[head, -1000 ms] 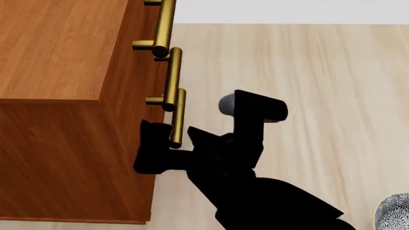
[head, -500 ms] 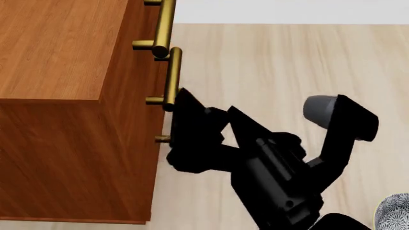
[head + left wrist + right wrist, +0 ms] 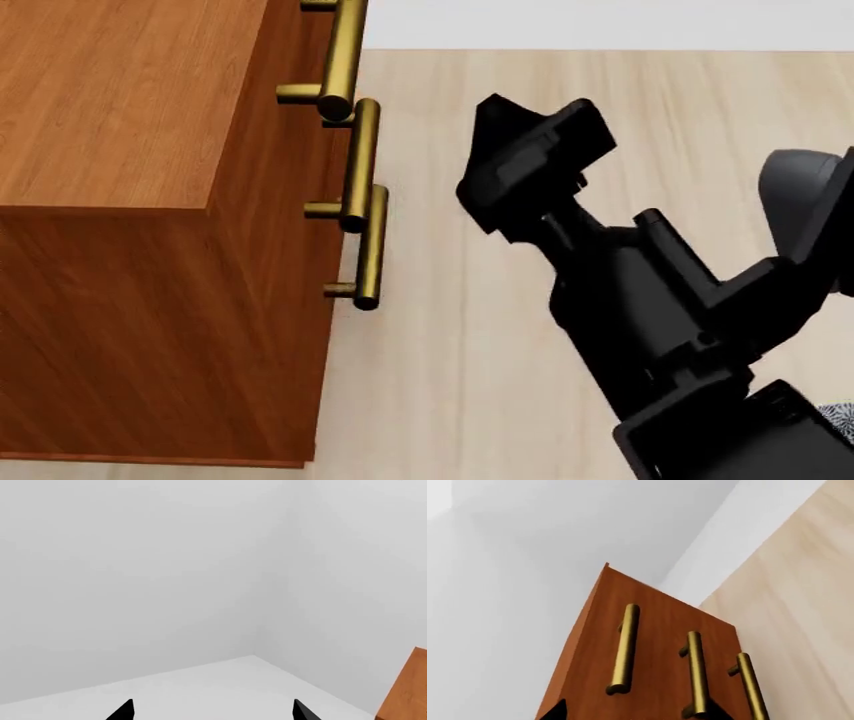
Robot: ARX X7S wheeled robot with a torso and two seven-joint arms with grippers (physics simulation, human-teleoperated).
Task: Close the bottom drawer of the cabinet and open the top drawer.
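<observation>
The cabinet [image 3: 120, 200] is cut off at the head view's left and top edges; its drawer fronts are seen too edge-on to separate. The right tool [image 3: 497, 170] has its fingertips in view. The left tool [image 3: 212, 711] shows only two tips.

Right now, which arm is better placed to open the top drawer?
The right. Its gripper hangs free beside the cabinet, facing the top drawer. The left gripper faces a bare wall.

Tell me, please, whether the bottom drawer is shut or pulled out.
Shut: the bottom drawer sits flush with the cabinet front, its handle in line with the other two.
</observation>
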